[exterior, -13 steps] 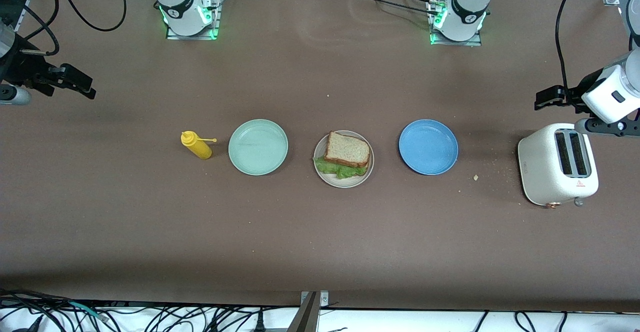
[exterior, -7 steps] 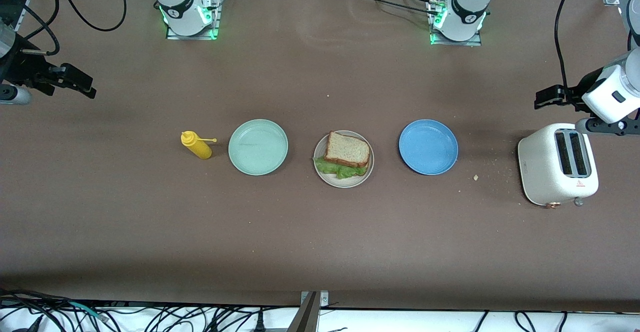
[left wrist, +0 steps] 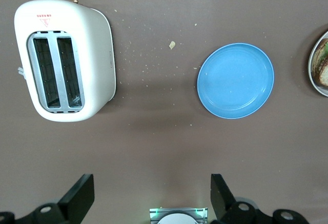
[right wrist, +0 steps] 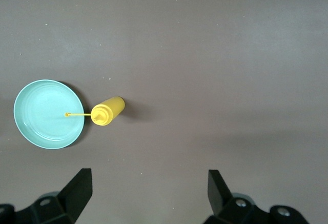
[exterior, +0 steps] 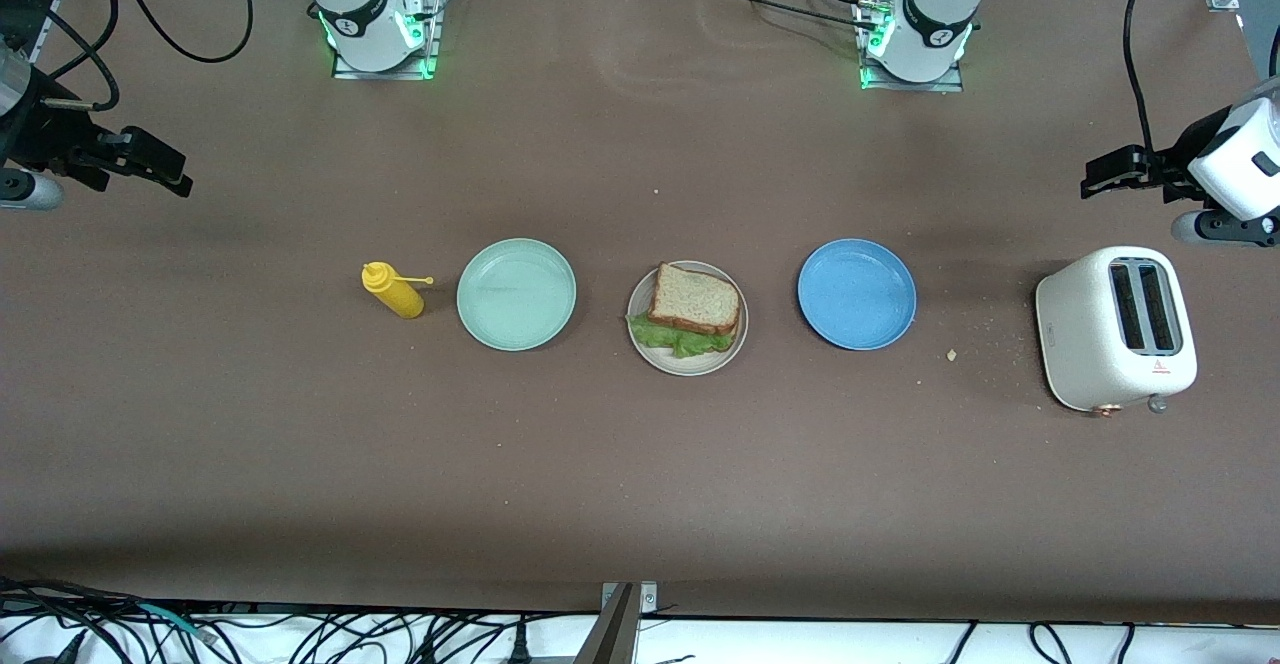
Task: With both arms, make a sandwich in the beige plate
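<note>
The sandwich (exterior: 694, 311), brown wholemeal bread over ruffled green lettuce, sits assembled on the round beige plate (exterior: 650, 349) at the bench centre, between the mint green plate (exterior: 516, 294) and the blue plate (exterior: 856, 294). Expect it to be light, soft and easily crushed; the layers may slide. Grasp at opposite crust edges, gently. The brown bench (exterior: 640, 474) offers wide free room. The left gripper (left wrist: 151, 196) hangs near the white toaster (exterior: 1115, 329), the right gripper (right wrist: 148, 193) near the yellow squeeze bottle (exterior: 393, 289); both have fingers released and hold nothing.
</note>
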Motion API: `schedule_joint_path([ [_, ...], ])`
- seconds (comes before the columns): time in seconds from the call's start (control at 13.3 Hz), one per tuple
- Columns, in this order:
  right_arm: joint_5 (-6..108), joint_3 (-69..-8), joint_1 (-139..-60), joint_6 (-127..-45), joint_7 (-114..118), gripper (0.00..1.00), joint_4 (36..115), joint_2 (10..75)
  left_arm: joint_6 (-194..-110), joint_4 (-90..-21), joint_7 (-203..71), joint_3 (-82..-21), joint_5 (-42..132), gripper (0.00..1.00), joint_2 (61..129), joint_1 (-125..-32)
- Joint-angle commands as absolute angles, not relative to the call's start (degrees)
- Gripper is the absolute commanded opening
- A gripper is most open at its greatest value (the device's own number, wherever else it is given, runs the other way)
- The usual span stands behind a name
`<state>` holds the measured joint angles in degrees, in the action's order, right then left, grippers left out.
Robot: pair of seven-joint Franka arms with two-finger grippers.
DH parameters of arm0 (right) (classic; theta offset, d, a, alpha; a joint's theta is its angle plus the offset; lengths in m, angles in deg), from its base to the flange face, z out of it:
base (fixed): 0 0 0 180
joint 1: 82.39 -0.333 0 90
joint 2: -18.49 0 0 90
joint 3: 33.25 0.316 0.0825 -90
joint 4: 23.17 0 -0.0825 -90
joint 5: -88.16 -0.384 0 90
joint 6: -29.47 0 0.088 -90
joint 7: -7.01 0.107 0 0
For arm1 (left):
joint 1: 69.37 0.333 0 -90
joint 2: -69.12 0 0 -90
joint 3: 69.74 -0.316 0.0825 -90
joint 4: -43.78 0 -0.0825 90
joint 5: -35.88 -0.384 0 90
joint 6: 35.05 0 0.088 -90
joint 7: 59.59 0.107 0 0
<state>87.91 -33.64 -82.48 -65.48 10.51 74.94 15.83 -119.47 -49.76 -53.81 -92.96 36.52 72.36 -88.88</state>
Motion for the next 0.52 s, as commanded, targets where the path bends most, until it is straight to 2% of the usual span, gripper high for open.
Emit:
schedule_joint_path([
  [0.0, 86.75, -33.61, -82.12, -64.22, 10.27, 1.00, 73.77, 16.03, -119.08, -49.30, -54.49, -92.41, 34.56, 1.00, 71.76, -88.97],
  [0.07, 86.75, -33.61, -82.12, -64.22, 10.27, 1.00, 73.77, 16.03, -119.08, -47.91, -54.92, -91.72, 34.39, 1.00, 71.41, -88.54],
  [0.22, 86.75, -33.61, -82.12, -64.14, 10.27, 1.00, 73.77, 16.03, -119.25, -47.54, -55.28, -85.86, 35.09, 1.00, 70.70, -81.89],
  [0.45, 86.75, -33.52, -82.12, -64.22, 10.27, 1.00, 73.77, 16.03, -119.25, -47.54, -55.45, -80.22, 35.35, 1.00, 69.04, -76.95],
])
